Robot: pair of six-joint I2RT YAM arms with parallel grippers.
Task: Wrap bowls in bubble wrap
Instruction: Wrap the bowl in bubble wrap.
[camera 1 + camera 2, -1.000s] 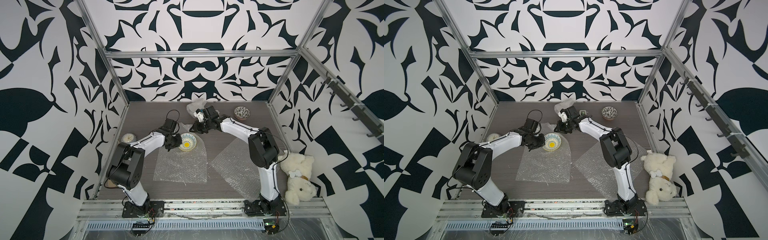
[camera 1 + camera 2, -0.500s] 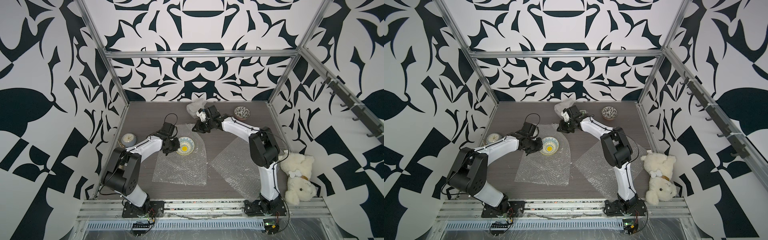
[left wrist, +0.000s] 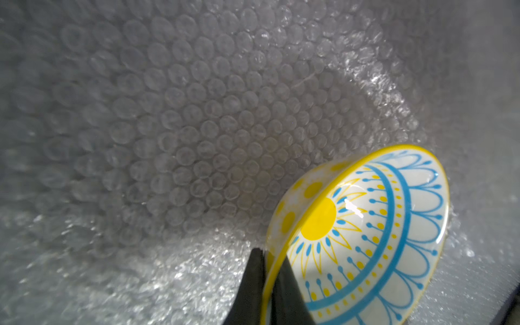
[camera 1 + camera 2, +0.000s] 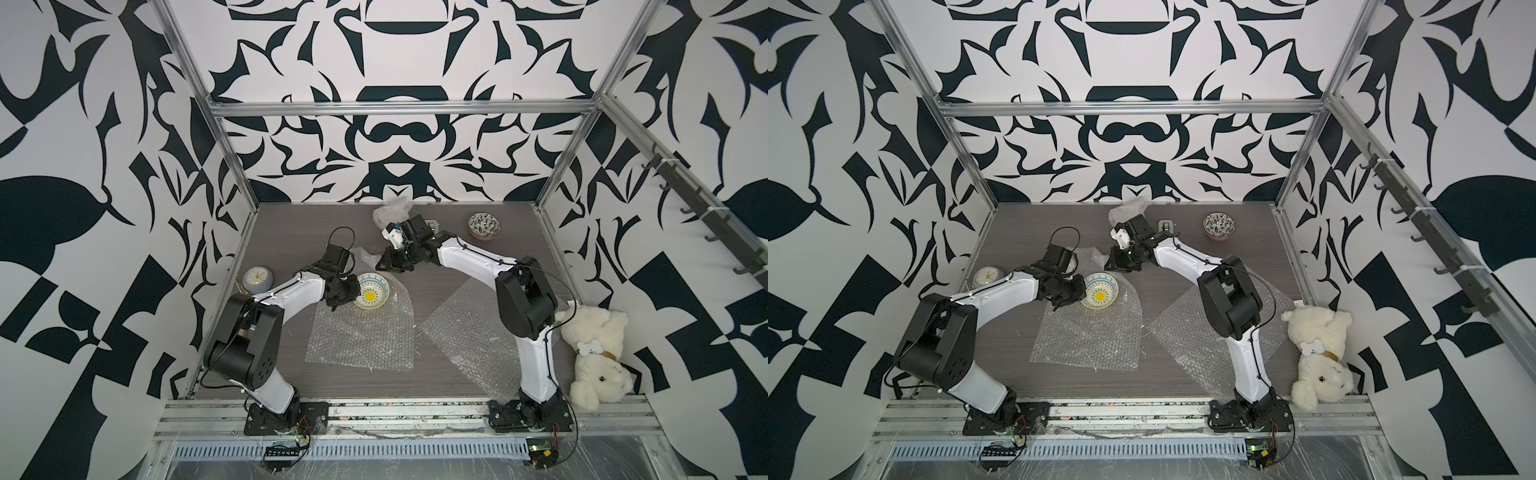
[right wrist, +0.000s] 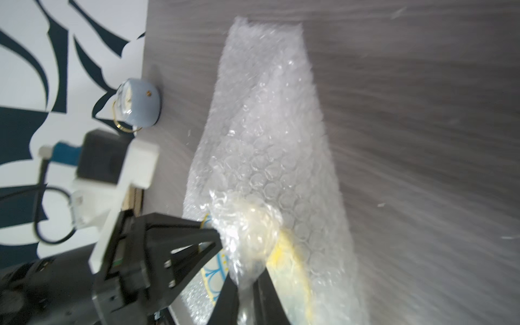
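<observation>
In a top view the blue-and-yellow bowl point(image 4: 371, 291) sits a little left of the frame's centre, on the far end of a bubble wrap sheet point(image 4: 361, 338) that lies flat toward the lower middle of the grey table point(image 4: 291, 232). The left gripper point(image 4: 348, 291) reaches in from the left and is clamped on the bowl's left rim. The left wrist view shows its two dark fingers point(image 3: 250, 281) pinched on the yellow edge, one inside and one outside. Whether the bowl's base rests on the bubbles I cannot tell.

The right gripper point(image 4: 382, 265) is just above the bowl in the frame, closed on that sheet's far corner, which stands raised off the table in a fold. In the right wrist view its fingers point(image 5: 274, 298) squeeze a bunched bit of film, and the bowl's yellow shows blurred through the plastic.

A second bubble wrap sheet point(image 4: 465, 332) lies flat right of centre, passing under the right arm, its left corner just beside the first sheet's right edge. The black-and-white floral bowl point(image 4: 484, 225) stands upright in the upper right of the table, well apart from both grippers. Crumpled bubble wrap point(image 4: 390, 208) lies against the back wall at upper centre. A pale blue alarm clock point(image 4: 257, 279) sits at the table's left edge. A white teddy bear point(image 4: 596, 357) lies at the right edge.
</observation>
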